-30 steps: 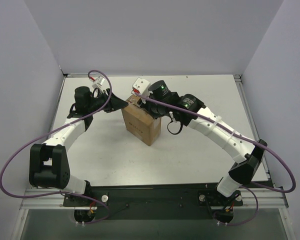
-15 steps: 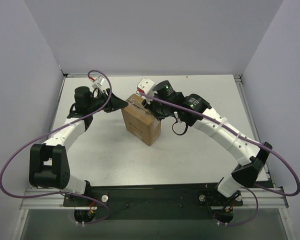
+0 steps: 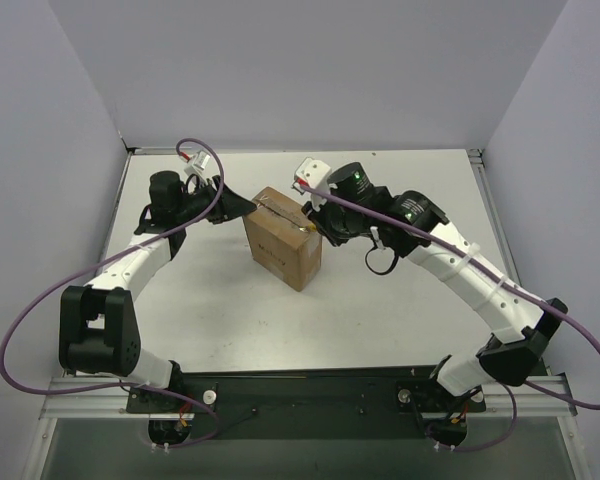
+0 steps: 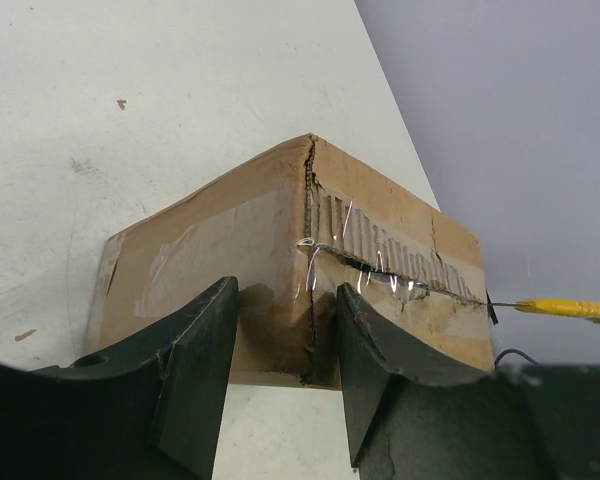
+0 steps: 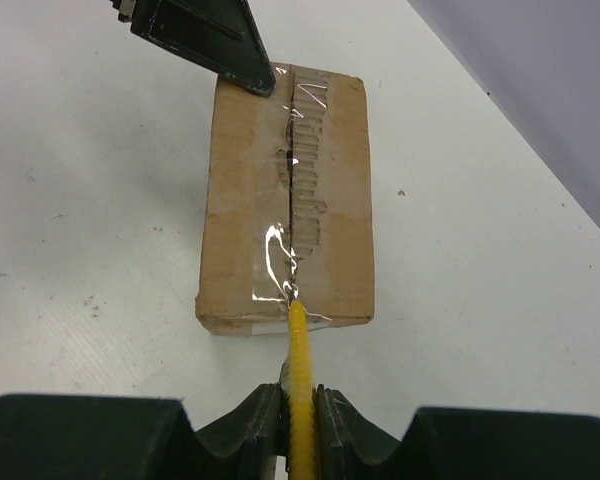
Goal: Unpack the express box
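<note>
1. Express box [image 3: 283, 245] stands on the table [image 3: 400, 300], about mid-table, with a claw at each end of it. It has not shifted in the last second.
2. Change: the right arm has drawn back along the box's lid towards its own side. Its wrist covered the far part of the lid a second ago and now sits off the box's right edge, so the lid is exposed. The left arm has not moved.
3. Reading: the blade has run the length of the top seam. The cut looks all but finished, and the flaps are not yet lifted. Likely next is freeing the blade and parting the flaps.
4. Right claw [image 5: 300, 400]: pressed together, pinching the yellow utility knife [image 5: 298, 350], with the blade tip at the near end of the box's seam.
5. Left claw [image 4: 283, 330]: jaws part-spread, set astride an edge at the box's far end, apparently bracing it. I can't confirm firm contact, and no pinch can be made out.
6. Right wrist only: the seam is slit and ragged along the lid, the tape glints beside it, and one left finger touches the box's far end.
7. Left wrist only: there is torn corrugation at the box's braced end, with the knife showing beyond the seam's other end.
8. Top view only: both arms' reach to the box. The seam's state is hard to read there
</note>
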You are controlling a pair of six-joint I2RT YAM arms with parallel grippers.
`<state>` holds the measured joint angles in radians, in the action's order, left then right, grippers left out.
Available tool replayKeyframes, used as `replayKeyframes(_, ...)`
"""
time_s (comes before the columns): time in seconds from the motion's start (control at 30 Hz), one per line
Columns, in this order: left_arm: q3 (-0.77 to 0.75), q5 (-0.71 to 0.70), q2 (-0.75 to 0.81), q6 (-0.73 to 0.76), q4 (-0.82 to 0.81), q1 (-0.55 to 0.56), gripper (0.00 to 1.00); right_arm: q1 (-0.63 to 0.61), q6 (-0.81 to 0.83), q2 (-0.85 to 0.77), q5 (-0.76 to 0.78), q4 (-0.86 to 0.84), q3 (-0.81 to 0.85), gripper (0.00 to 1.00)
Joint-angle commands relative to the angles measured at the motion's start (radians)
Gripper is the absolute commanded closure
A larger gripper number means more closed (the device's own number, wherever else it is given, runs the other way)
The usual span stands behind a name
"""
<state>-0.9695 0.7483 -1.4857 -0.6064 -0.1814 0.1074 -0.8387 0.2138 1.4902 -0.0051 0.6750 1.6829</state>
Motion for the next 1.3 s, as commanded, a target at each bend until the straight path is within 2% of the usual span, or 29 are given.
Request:
replayKeyframes(0.0,-0.001,-0.092,-0.039,0.077,0.111,-0.017,0.48,0.023,0.007,-0.062,0.014,0.086,-0.031,1.0)
replayKeyframes(0.33,-0.014,-0.089,-0.039,0.085,0.118,-0.017,0.49,0.049,0.022,-0.11,-0.013,0.11,-0.071,1.0)
replayKeyframes(0.4,-0.009,-0.052,-0.033,0.073,0.085,-0.017,0.48,0.064,0.025,-0.125,-0.015,0.107,-0.08,1.0)
replayKeyframes(0.43,-0.002,-0.023,-0.025,0.056,0.048,-0.017,0.48,0.072,0.029,-0.127,-0.013,0.106,-0.092,1.0)
replayKeyframes(0.53,0.029,0.109,-0.015,-0.108,-0.197,-0.017,0.42,0.116,0.007,-0.134,-0.012,0.078,-0.124,1.0)
replayKeyframes(0.57,0.028,0.161,-0.016,-0.2,-0.328,-0.017,0.38,0.133,0.007,-0.128,-0.009,0.074,-0.129,1.0)
replayKeyframes(0.7,-0.086,0.241,-0.019,-0.211,-0.365,-0.044,0.32,0.21,0.024,-0.108,-0.001,0.043,-0.108,1.0)
replayKeyframes(0.77,-0.181,0.276,-0.025,-0.138,-0.316,-0.052,0.32,0.246,0.041,-0.079,-0.016,0.031,-0.052,1.0)
replayKeyframes(0.87,-0.308,0.332,-0.028,0.026,-0.219,-0.041,0.31,0.305,0.123,-0.044,-0.143,0.012,0.038,1.0)
replayKeyframes(0.9,-0.337,0.344,-0.033,0.071,-0.19,-0.031,0.3,0.323,0.151,-0.036,-0.227,0.003,0.052,1.0)
replayKeyframes(0.97,-0.433,0.367,-0.038,0.235,-0.068,-0.014,0.29,0.349,0.26,-0.034,-0.349,-0.037,0.057,1.0)
replayKeyframes(1.0,-0.466,0.37,-0.042,0.3,-0.019,-0.002,0.28,0.369,0.286,-0.038,-0.451,-0.082,0.054,1.0)
replayKeyframes(1.03,-0.488,0.373,-0.042,0.424,0.062,0.024,0.28,0.377,0.304,-0.038,-0.504,-0.104,0.052,1.0)
replayKeyframes(1.1,-0.544,0.367,-0.041,0.546,0.14,0.055,0.26,0.395,0.364,-0.022,-0.6,-0.127,0.087,1.0)
replayKeyframes(1.13,-0.564,0.359,-0.042,0.659,0.222,0.089,0.25,0.395,0.378,0.008,-0.669,-0.124,0.11,1.0)
replayKeyframes(1.27,-0.687,0.349,-0.073,0.911,0.46,0.158,0.23,0.397,0.414,0.106,-0.786,-0.126,0.245,1.0)
